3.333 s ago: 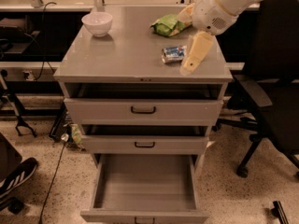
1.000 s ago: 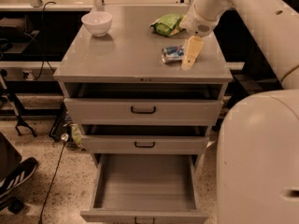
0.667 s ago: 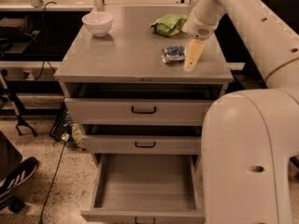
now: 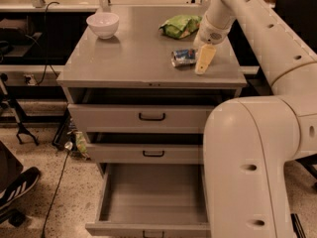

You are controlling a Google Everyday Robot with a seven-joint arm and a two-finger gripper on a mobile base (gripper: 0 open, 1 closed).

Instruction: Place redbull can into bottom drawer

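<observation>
Presently: slim blue-and-silver redbull can (image 4: 184,57), on its side near the grey cabinet top's (image 4: 133,56) right edge.
Pale two-finger gripper (image 4: 204,59) just right of it, partly open, whether it is closing cannot be told; deep grey bottom drawer (image 4: 148,195) pulled out; white bowl (image 4: 102,24) at back-left corner.

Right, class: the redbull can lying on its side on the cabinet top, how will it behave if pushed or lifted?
Lying on its side, the redbull can would probably roll if nudged by the gripper just right of it. Its shiny metal likely makes it slippery; being small and slim, probably light.
</observation>
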